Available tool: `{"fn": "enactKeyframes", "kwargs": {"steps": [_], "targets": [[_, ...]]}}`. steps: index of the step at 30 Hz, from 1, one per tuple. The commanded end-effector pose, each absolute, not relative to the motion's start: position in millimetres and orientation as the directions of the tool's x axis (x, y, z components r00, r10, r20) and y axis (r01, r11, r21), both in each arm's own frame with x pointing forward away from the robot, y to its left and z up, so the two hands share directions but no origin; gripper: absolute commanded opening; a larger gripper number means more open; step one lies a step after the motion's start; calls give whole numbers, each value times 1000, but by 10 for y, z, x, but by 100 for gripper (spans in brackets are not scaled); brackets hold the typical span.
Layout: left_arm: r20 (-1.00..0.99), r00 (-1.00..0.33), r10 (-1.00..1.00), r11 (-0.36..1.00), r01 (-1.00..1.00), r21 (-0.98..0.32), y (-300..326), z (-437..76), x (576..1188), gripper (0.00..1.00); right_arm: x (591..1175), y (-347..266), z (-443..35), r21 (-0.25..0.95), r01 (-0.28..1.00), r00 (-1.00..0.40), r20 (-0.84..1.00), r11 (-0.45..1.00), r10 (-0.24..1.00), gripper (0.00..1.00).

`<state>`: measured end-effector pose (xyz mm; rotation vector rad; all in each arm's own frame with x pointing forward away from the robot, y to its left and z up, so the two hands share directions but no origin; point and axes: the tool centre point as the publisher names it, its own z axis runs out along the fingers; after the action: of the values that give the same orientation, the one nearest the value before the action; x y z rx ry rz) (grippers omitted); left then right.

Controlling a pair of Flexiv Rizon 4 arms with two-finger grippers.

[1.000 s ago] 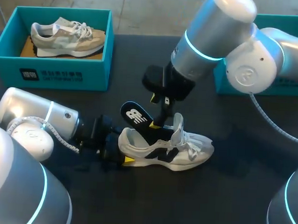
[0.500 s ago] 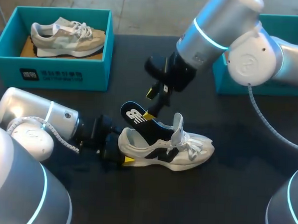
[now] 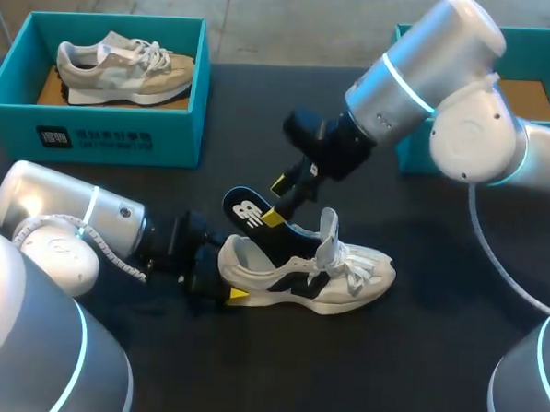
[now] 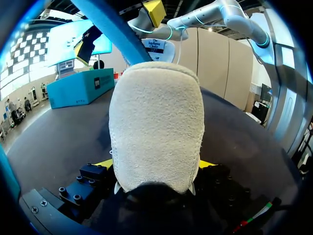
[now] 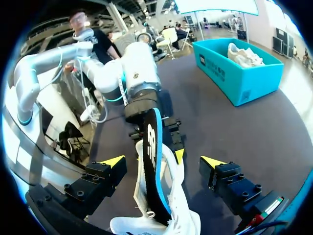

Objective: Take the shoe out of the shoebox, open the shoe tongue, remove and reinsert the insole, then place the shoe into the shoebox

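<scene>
Shoe [image 3: 331, 281]: white sneaker, black side panels, white laces loose. Stands on its sole mid-table [image 3: 414, 361], heel toward the left arm, toe toward the right. Out of any box.

Tongue [image 3: 328, 227] pulled up, standing nearly upright.

Insole [image 3: 249, 212] partly out of the opening, slanting up and back over the heel. Black top with white logo; blue underside seen in the right wrist view.

Heel cup fuzzy, off-white, as seen in the left wrist view.

Left gripper [image 4: 155, 165] clamped on the heel, one yellow tip each side.

Right gripper [image 5: 163, 161] spread wide just above the insole, one finger well off to each side; grasps nothing.

Teal shoebox [image 3: 533, 35] at far right behind the right arm, cardboard floor showing.

Second teal box [image 3: 103, 137] at far left, beige shoe [image 3: 126, 64] lying inside.
</scene>
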<state>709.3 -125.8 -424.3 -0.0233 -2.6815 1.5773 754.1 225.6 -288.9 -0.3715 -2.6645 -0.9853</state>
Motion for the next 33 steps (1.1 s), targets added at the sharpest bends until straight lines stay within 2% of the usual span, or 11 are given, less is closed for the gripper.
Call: {"fn": "enactKeyframes", "kwargs": {"steps": [1,2,7,11,14,33], "targets": [[19,-999,28,489,-3,-872,-1256,-4256,7092,0,7508,2217,-2929,615,342,-927,346,711,146,100],[19,-999,28,489,-3,-872,-1256,-4256,7092,0,7504,2215,-2929,614,343,-926,347,711,147,100],[19,-999,28,489,-3,-872,-1256,-4256,7092,0,7465,2212,-2946,608,344,-924,354,715,143,66],[19,-999,28,489,-3,-872,-1256,-4256,7092,0,7429,2215,-2981,600,340,-924,357,724,138,64],[19,-999,28,489,-3,-872,-1256,-4256,7092,0,7408,2233,-3016,600,340,-923,360,724,134,50],[19,-999,28,489,-3,-872,-1256,-4256,7092,0,7343,2371,-3179,620,340,-919,380,707,109,37]]}}
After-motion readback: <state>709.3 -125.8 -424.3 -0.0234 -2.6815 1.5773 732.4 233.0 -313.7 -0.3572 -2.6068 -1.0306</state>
